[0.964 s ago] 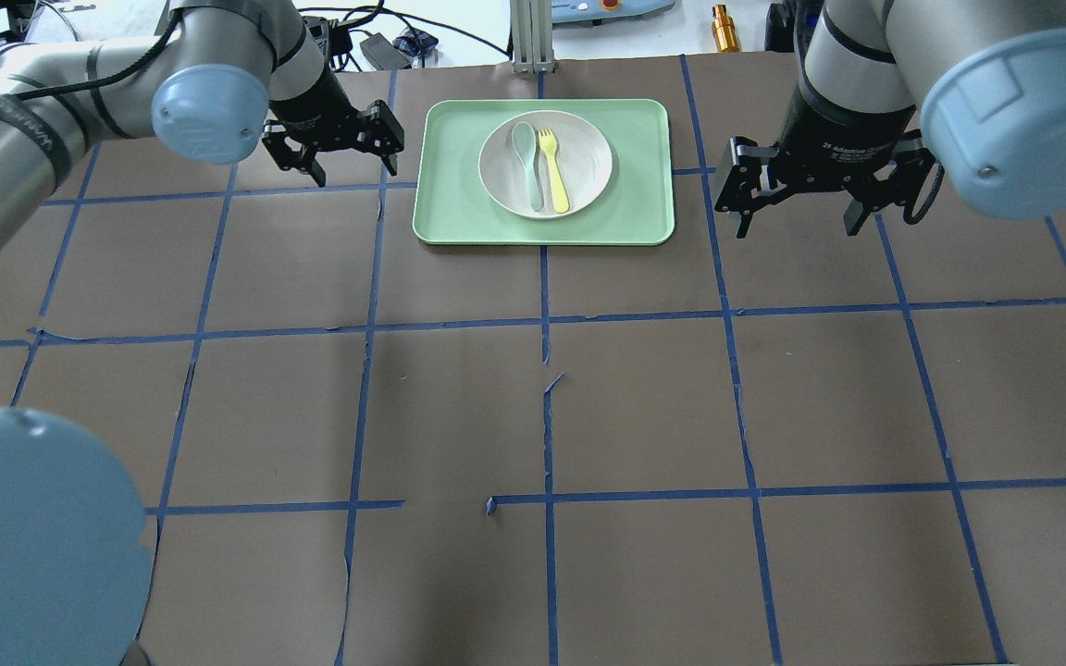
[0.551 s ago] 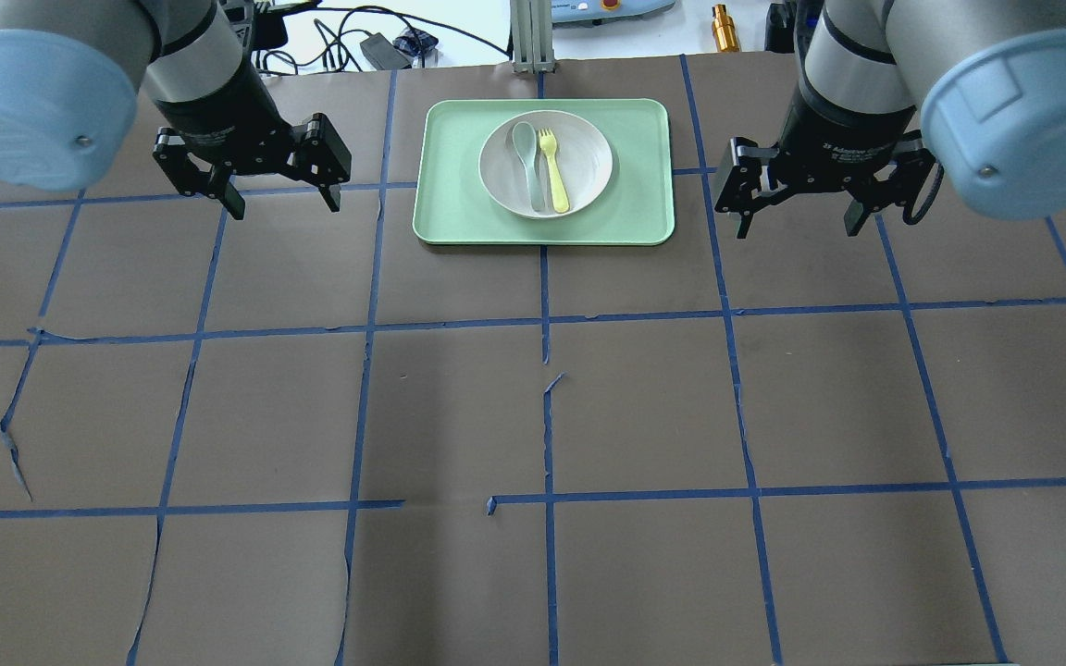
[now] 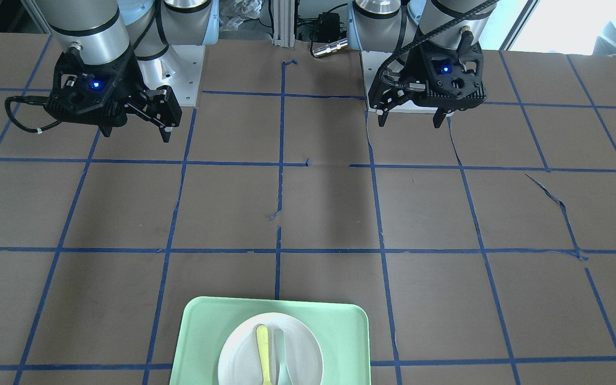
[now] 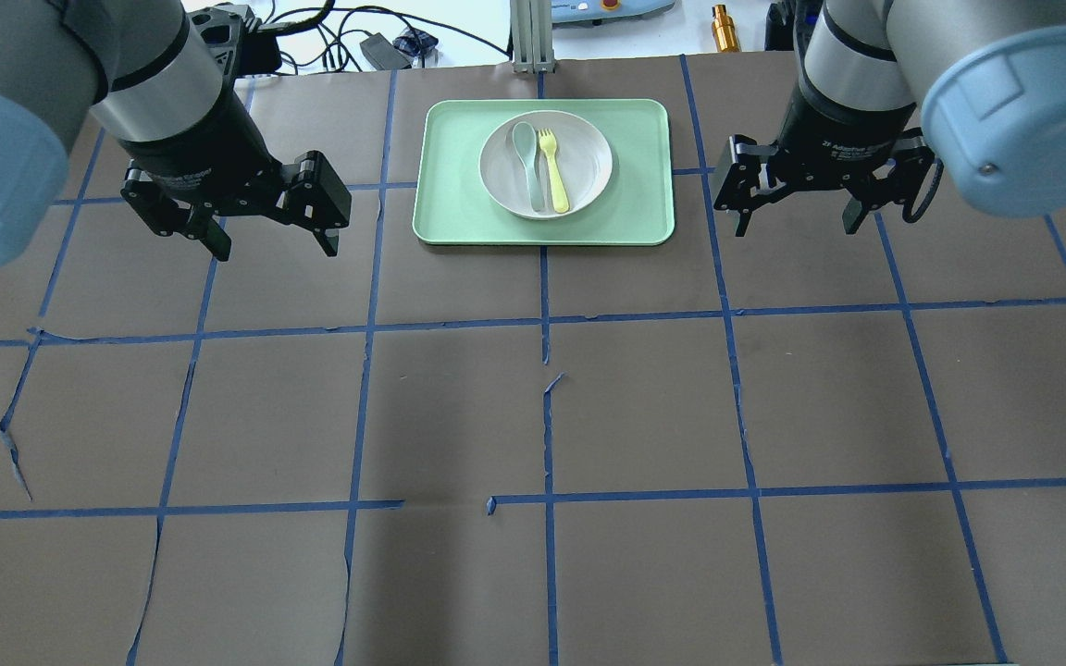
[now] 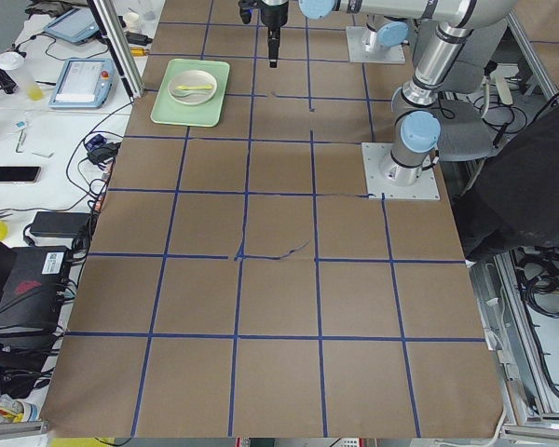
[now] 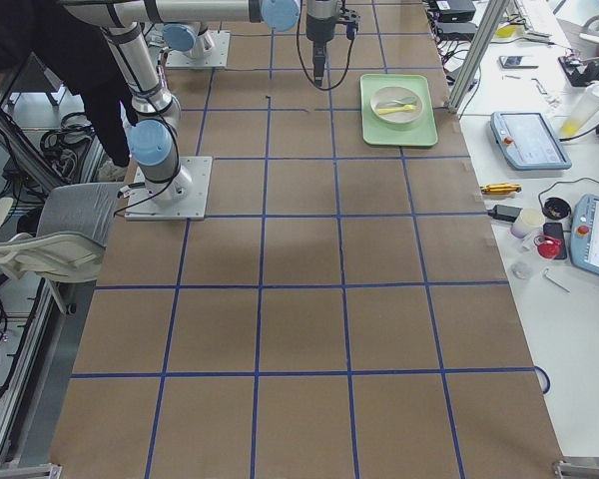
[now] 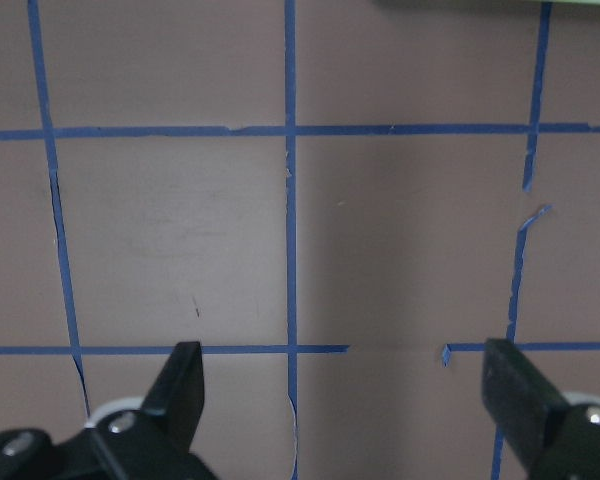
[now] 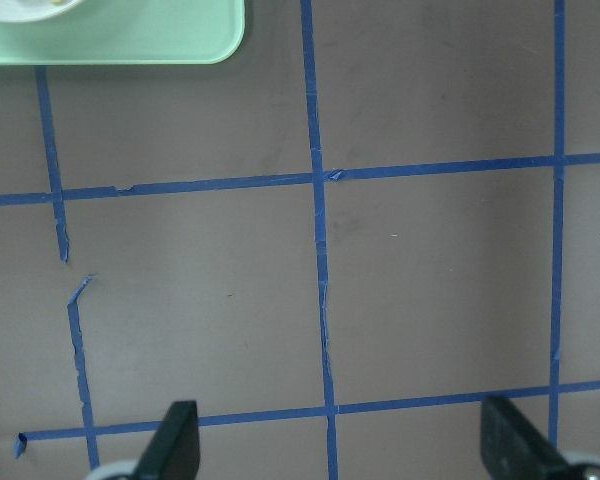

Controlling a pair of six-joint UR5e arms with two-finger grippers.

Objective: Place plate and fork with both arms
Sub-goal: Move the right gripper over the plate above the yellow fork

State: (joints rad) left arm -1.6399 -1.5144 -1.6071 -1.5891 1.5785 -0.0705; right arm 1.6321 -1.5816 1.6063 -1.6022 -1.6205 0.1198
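"2F Adaptive" on right hand (image 4: 797, 228)

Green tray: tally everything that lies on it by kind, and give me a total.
plate: 1
fork: 1
spoon: 1
Total on the tray: 3

A light green rectangular plastic tray (image 4: 450, 190) sits on the brown worktop (image 4: 644, 398) gridded with blue tape; a pale grey-green spoon (image 4: 526, 159) lies near the tray's centre.
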